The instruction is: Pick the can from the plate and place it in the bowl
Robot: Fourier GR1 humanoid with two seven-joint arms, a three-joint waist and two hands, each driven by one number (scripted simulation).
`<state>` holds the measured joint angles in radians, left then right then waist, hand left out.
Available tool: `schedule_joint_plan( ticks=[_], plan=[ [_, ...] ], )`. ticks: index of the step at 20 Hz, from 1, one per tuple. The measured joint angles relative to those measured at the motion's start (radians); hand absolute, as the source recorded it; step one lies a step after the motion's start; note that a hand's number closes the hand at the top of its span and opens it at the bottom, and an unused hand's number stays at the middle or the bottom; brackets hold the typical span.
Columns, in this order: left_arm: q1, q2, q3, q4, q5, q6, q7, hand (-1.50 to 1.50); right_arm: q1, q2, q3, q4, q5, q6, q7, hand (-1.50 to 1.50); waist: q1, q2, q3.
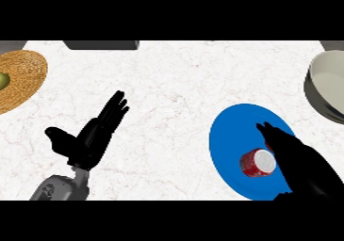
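Two hands: both of ours show, coming in from the near edge of the counter, which is white and marbled.
Left hand: sits toward the near-left part of the counter, fingers straight and spread, thumb out to the side, nothing in it. It's just resting there, pointing up and away from us, with the grey forearm under it.
Right hand: over the blue plate near the near-right corner, right up against the can on its right side. The fingers reach past the can toward the far edge. Honestly we can't tell if they've curled around it or are just lying alongside, the hand is one black shape from here.
Can: red with a pale top facing up, standing upright on the blue plate, in the plate's near half. So it's on the plate, not in the bowl.
Bowl: pale grey-white, at the right edge of the counter, farther from us than the plate, partly cut off by the view. It stands apart from the plate and we see nothing in it.
Woven plate: straw-coloured, at the far-left corner, also cut off at the edge, with a green fruit on it that we can't name for sure.
Dark object: a dark grey block at the far edge, left of the middle, only its near part showing.
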<state>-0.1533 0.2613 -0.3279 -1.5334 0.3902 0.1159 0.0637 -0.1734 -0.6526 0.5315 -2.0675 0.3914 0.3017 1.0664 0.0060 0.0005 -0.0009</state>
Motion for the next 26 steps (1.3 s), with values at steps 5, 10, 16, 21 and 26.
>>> schedule_joint_plan(
  ticks=[5, 10, 16, 21, 26],
  plan=[
    [-0.01, -0.023, 0.01, 0.007, -0.019, -0.003, 0.015, 0.0, -0.02, 0.053, 0.022, 0.043, 0.053, 0.024, -0.006, -1.5, -0.002, 0.0, 0.0],
    [-0.015, -0.03, 0.039, 0.0, -0.019, -0.024, 0.032, 0.0, -0.018, 0.108, 0.033, 0.095, 0.118, 0.04, -0.024, -1.5, -0.004, -0.001, 0.0],
    [0.016, -0.042, 0.049, -0.029, -0.05, -0.039, 0.043, 0.0, -0.004, 0.173, 0.014, 0.15, 0.198, 0.055, -0.053, -1.5, -0.004, -0.001, 0.001],
    [0.024, -0.056, 0.076, -0.019, -0.065, -0.064, 0.041, 0.0, 0.053, 0.206, 0.0, 0.164, 0.278, 0.056, -0.085, -1.5, -0.007, -0.001, 0.001],
    [0.018, -0.073, 0.106, 0.005, -0.078, -0.093, 0.039, 0.0, 0.063, 0.238, -0.056, 0.212, 0.311, 0.068, -0.137, -1.5, -0.006, -0.001, 0.001]
  ],
)
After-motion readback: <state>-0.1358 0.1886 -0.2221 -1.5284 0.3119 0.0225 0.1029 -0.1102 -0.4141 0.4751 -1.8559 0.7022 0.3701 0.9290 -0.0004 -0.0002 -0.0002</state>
